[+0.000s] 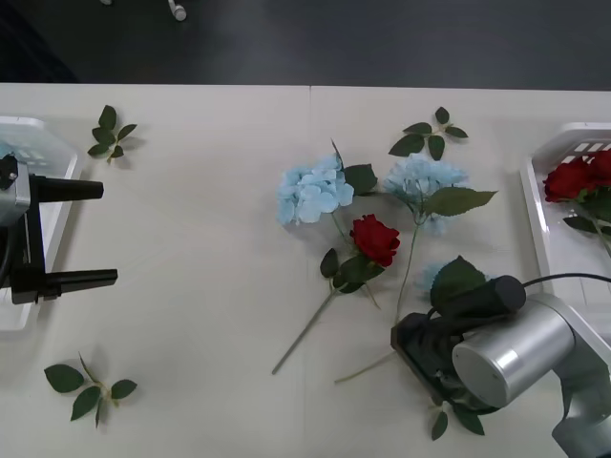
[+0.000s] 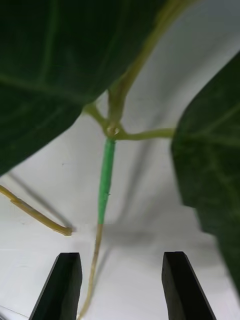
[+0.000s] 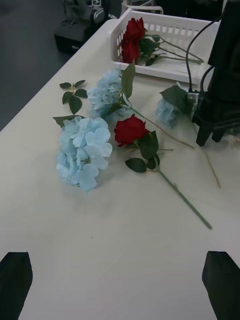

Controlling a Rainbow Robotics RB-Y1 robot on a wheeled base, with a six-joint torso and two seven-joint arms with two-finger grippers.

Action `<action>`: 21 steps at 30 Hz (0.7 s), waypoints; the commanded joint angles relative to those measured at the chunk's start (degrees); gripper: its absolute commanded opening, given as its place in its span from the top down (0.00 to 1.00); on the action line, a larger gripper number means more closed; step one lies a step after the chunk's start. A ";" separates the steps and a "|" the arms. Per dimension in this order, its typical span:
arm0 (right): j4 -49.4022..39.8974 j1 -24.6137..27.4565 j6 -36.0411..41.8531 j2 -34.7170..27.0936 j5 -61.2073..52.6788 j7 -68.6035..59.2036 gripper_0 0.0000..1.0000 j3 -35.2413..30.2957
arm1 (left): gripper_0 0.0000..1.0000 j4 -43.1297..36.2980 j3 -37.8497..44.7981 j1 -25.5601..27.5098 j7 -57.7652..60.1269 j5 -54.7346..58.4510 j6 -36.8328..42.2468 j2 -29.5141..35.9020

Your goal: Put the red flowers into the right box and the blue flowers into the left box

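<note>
Two red flowers (image 1: 571, 178) in right box (image 1: 547, 250), one (image 1: 374, 239) on table (image 1: 210, 286).

The left box (image 1: 59, 153) sits at the table's (image 1: 210, 286) left edge, the right box (image 1: 544, 219) at its right edge with two red flowers (image 1: 573, 178) lying in it. Between the boxes, right of centre, two blue flowers (image 1: 313, 191) lie side by side. Another red flower (image 1: 374, 239) lies just near of them, its stem running near and left. A third blue head (image 1: 431, 277) lies right of that rose. Loose leaf sprigs (image 1: 112, 134) lie at far left, near left and beyond the blue flowers.
</note>
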 commanded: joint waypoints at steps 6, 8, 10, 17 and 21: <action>1.83 0.17 -2.92 2.24 1.27 -2.31 0.53 0.48 | 0.00 -0.30 0.93 1.60 -0.62 0.09 -0.74 1.15; 2.62 0.25 -3.53 2.50 1.53 -2.40 0.53 0.56 | 0.00 -0.30 0.93 1.60 -0.62 0.09 -0.74 1.15; 3.50 0.17 -3.88 2.85 1.79 -2.49 0.53 0.56 | 0.00 -0.30 0.93 1.60 -0.62 0.09 -0.74 1.15; 5.08 0.17 -4.76 3.38 2.85 -2.31 1.00 0.56 | 0.00 -0.30 0.93 1.60 -0.62 0.09 -0.74 1.15; 5.08 0.17 -4.41 3.29 3.20 -2.22 1.00 1.00 | 0.00 -0.30 0.93 1.60 -0.62 0.09 -0.74 1.15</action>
